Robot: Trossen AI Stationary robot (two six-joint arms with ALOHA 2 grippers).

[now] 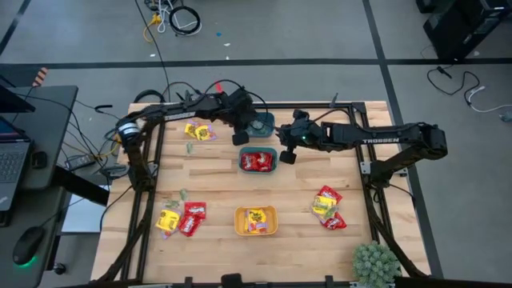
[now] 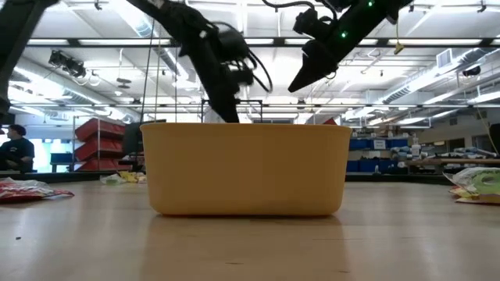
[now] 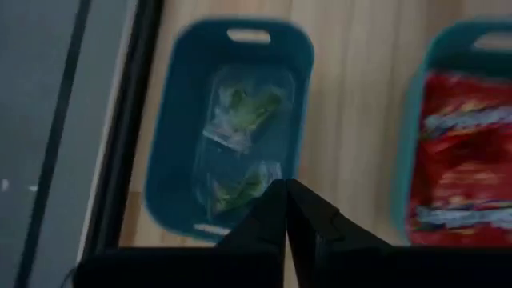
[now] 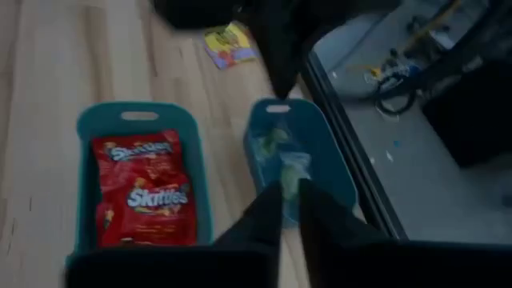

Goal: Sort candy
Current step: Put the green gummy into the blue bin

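A teal bin (image 1: 268,118) at the far middle holds pale green candy (image 3: 240,108). A second teal bin (image 1: 258,150) just nearer holds red packets (image 4: 144,196). An orange bin (image 1: 256,210) near the front edge holds yellow candy (image 1: 256,218). Loose candy lies in three groups: yellow (image 1: 198,130) at far left, red and yellow (image 1: 181,218) at near left, and mixed (image 1: 328,208) at right. My left gripper (image 3: 286,192) is shut above the green bin's near end, and nothing shows between its fingers. My right gripper (image 4: 290,196) hangs shut just to the right of the far teal bin.
Tiny green packets (image 1: 190,147) (image 1: 182,194) lie loose on the left half of the table. A small potted plant (image 1: 376,261) stands at the near right corner. Black frame rails (image 1: 370,160) run along the table's sides. In the low view, the orange bin (image 2: 246,168) blocks the middle.
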